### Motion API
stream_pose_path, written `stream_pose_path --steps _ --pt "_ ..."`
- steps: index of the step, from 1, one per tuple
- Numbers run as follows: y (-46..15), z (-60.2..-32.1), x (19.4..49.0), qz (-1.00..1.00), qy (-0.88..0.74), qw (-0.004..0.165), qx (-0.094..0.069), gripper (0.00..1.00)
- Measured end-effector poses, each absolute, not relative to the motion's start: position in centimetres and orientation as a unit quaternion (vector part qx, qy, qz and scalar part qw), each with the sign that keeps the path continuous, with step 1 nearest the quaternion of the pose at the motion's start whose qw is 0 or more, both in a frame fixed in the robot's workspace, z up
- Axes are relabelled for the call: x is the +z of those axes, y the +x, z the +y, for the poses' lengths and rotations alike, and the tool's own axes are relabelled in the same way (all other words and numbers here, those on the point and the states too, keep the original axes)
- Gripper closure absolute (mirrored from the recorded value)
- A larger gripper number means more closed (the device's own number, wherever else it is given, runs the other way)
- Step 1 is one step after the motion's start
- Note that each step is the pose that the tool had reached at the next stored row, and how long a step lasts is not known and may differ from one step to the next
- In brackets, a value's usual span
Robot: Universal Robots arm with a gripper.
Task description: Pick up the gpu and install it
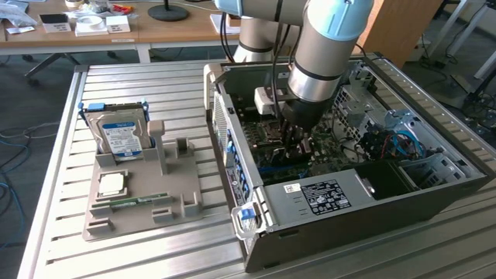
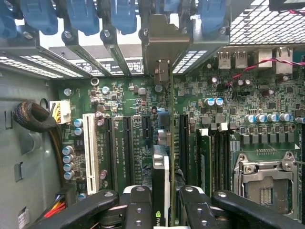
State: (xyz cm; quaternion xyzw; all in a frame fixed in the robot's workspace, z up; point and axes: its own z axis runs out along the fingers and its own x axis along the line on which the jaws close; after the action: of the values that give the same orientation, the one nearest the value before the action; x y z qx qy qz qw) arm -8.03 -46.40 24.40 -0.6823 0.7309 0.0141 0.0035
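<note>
- Inside the open computer case, the arm reaches down over the motherboard with its gripper low between the boards.
- From the wrist view, the gripper is clamped on the gpu: a black finger presses on one face of the card and the other finger on the opposite face, with the card standing on edge between them.
- The gpu runs from the fingers toward the rear wall of the case, where its pale metal bracket sits upright among the slot covers with blue latches.
- The card lies in line with the long slots of the green motherboard; I cannot tell whether its edge is fully seated.
- Beside the case, at the exterior view's left, a grey fixture tray rests on the slatted metal table.
- That tray holds a silver hard drive with a blue-white label standing upright, and a small green memory stick standing on its long edge near its front.
</note>
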Motion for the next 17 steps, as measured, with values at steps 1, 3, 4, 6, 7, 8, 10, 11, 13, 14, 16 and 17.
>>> stream_pose_path --steps 1,3,4,6,7,8,10,11,13,14,16,17 --pt "-8.08 -46.39 24.39 0.731 -0.682 0.004 0.014 0.73" --pt "-8.11 -46.40 24.40 0.730 -0.683 0.005 0.013 0.73" --pt "-8.12 -46.40 24.39 0.730 -0.683 0.005 0.013 0.73" --pt "-8.13 -46.40 24.39 0.730 -0.683 0.006 0.012 0.73" --pt "-8.13 -46.40 24.39 0.730 -0.683 0.007 0.011 0.73" --pt "-8.13 -46.40 24.39 0.730 -0.683 0.007 0.011 0.73" --pt "-8.13 -46.40 24.40 0.730 -0.683 0.007 0.011 0.73" --pt "-8.13 -46.40 24.40 0.730 -0.683 0.007 0.011 0.73" --pt "-8.19 -46.39 24.39 0.730 -0.683 0.007 0.011 0.73" --pt "-8.23 -46.40 24.39 0.730 -0.683 0.007 0.011 0.73" --pt "-8.24 -46.40 24.39 0.730 -0.683 0.007 0.011 0.73" --pt "-8.24 -46.40 24.38 0.730 -0.683 0.007 0.011 0.73"
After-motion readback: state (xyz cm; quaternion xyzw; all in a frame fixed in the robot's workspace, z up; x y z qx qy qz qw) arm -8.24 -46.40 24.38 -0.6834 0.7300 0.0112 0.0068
